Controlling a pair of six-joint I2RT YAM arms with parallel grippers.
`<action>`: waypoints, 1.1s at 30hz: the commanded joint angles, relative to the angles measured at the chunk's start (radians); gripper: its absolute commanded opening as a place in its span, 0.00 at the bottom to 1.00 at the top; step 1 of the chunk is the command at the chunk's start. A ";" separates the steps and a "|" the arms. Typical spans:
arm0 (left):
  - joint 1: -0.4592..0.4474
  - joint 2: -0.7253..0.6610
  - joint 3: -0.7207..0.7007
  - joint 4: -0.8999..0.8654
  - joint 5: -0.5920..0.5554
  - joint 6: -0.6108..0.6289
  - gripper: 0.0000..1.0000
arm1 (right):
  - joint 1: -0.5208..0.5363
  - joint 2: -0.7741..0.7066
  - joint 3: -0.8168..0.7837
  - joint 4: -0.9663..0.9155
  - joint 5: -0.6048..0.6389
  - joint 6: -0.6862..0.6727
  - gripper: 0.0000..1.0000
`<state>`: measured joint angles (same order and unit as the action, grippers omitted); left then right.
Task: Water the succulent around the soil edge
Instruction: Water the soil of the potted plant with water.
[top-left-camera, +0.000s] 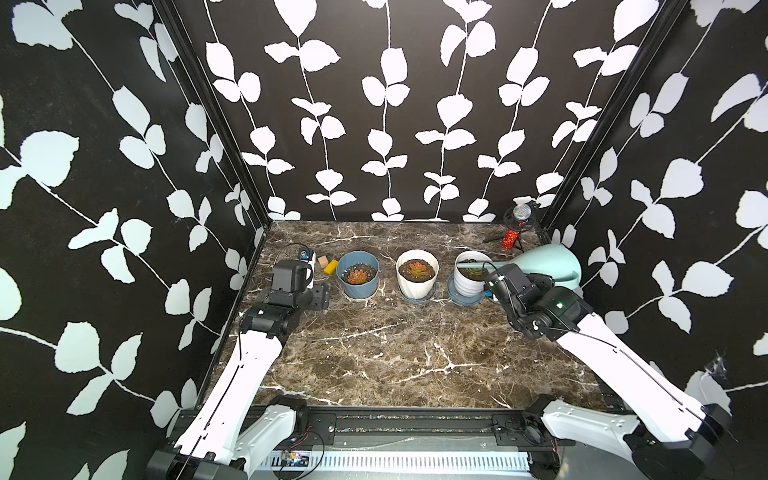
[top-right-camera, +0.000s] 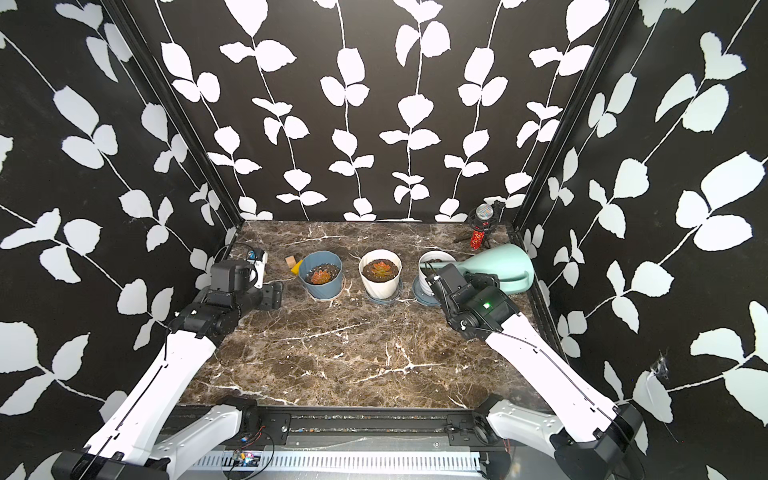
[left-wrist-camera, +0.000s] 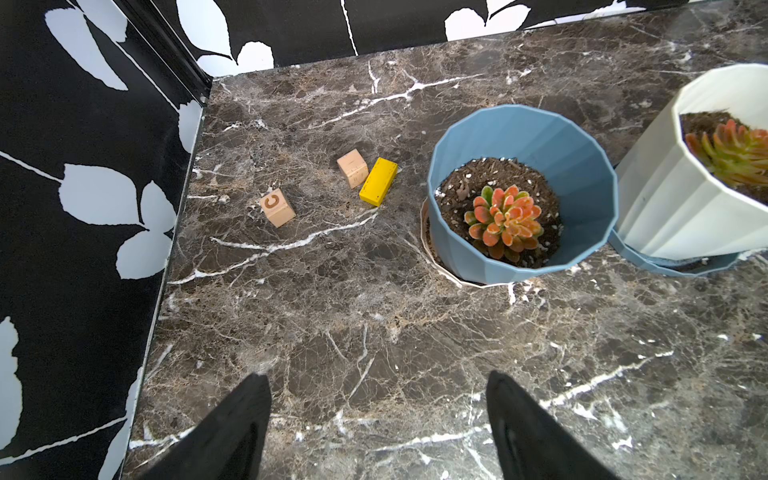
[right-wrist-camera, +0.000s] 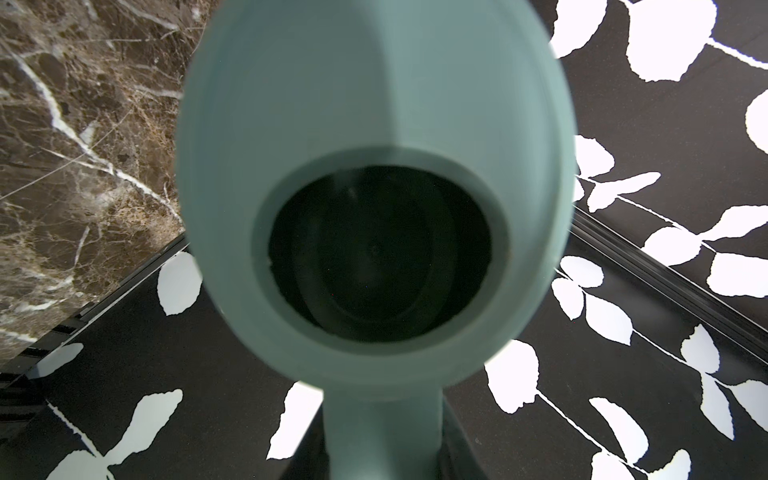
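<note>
Here, right end effector (top-left-camera: 542, 281) grips tilted mint watering can (top-left-camera: 544, 259); left end effector (left-wrist-camera: 376, 386) open.

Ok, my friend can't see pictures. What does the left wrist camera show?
A blue pot holding an orange-green succulent in dark soil sits on a brown marble table, beside part of a white pot. Two wooden cubes and a yellow block lie nearby, and the left gripper hangs open above bare table.

Bright even light, soft shadows; watering can (right-wrist-camera: 374, 104) blurred close up, edges bowed
</note>
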<state>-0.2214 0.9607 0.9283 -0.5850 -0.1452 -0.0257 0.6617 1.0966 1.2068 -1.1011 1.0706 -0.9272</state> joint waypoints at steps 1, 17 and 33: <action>0.005 -0.018 0.000 -0.012 0.010 0.002 0.83 | 0.013 -0.034 0.021 -0.023 0.075 0.039 0.00; 0.005 -0.017 0.000 -0.013 0.010 0.000 0.83 | 0.015 -0.086 -0.019 -0.099 0.079 0.080 0.00; 0.005 -0.020 -0.002 -0.013 0.011 0.000 0.83 | 0.014 -0.103 -0.057 -0.146 0.074 0.109 0.00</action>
<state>-0.2214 0.9607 0.9283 -0.5850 -0.1413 -0.0261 0.6697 1.0172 1.1645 -1.2472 1.0847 -0.8478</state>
